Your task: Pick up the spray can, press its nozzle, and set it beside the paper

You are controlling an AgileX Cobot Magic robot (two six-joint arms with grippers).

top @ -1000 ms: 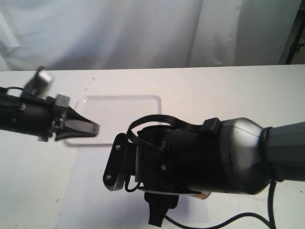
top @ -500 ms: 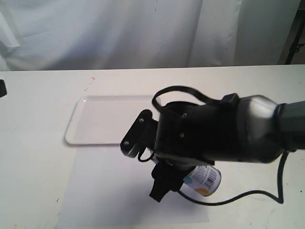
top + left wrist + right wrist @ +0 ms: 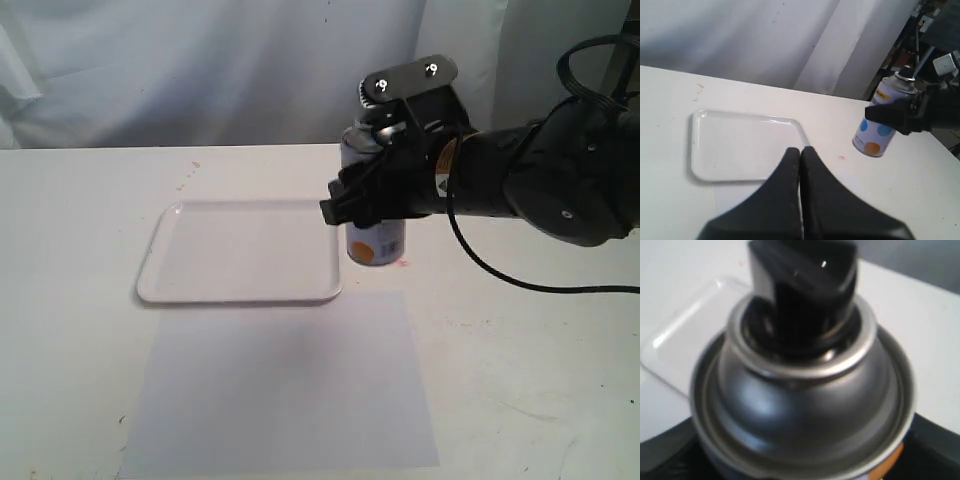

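Observation:
The spray can [image 3: 374,238], silver with a dotted white label, is held upright in my right gripper [image 3: 372,200], which is shut round its body just off the right end of the tray. I cannot tell whether its base touches the table. The black nozzle [image 3: 802,287] caps the silver dome [image 3: 805,395] and nothing presses it. In the left wrist view the spray can [image 3: 879,129] shows its blue and orange dots. The paper [image 3: 280,390] lies flat in front of the tray. My left gripper [image 3: 800,151] is shut and empty, out of the exterior view.
A glossy white rimmed tray [image 3: 150,268] lies behind the paper, and the left wrist view shows its rim [image 3: 694,145] too. A small red mark [image 3: 402,263] is on the white table beside the can. A white curtain hangs behind the table.
My right arm has carried the can from low over the paper's front to the back, beside the tray's right end. The left arm has withdrawn out of the exterior view.

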